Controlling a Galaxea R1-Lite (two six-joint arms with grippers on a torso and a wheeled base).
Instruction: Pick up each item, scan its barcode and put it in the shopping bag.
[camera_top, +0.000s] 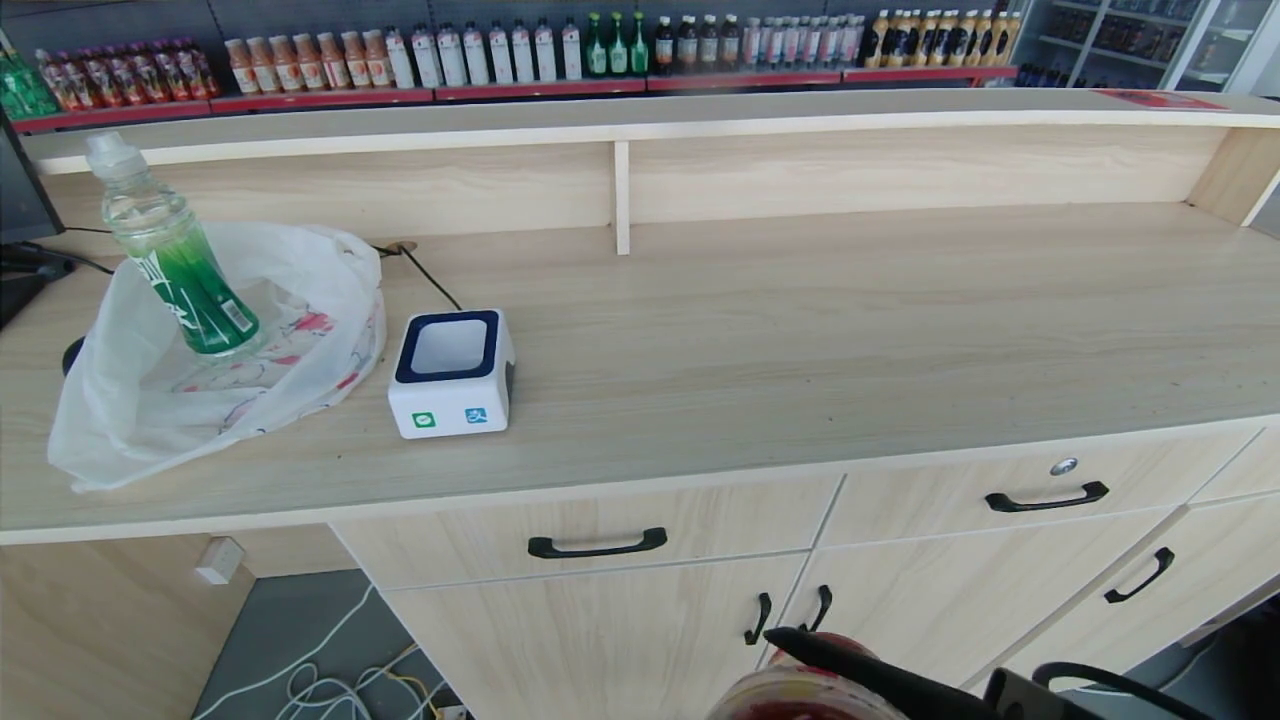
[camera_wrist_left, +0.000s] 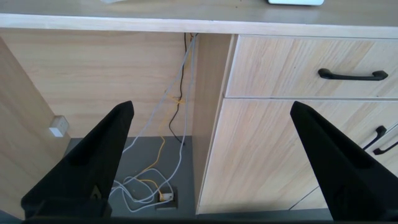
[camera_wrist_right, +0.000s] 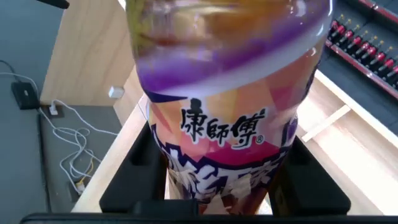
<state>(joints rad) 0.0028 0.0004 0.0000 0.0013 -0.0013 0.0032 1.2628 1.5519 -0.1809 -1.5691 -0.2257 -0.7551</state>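
One pale wood counter (camera_top: 800, 330), scanner (camera_top: 452, 372) beside shopping bag (camera_top: 130, 400), bottle shelves (camera_top: 600, 85) behind

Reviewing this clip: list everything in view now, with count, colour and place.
light wooden counter: one, before the robot.
white plastic shopping bag: one, red print, counter's left end.
clear plastic bottle with green label: one, tilted inside the bag.
box-shaped barcode scanner: one, white with dark blue rim, beside the bag.
cabinet handles: five, black, counter's front.
shelved drink bottles: many, mixed colours, behind the counter.
cables: several, white and yellow, floor.
bottle with purple and pink label: one, in the right gripper.
right gripper: black fingers shut on that bottle.
left gripper: black fingers open, empty.
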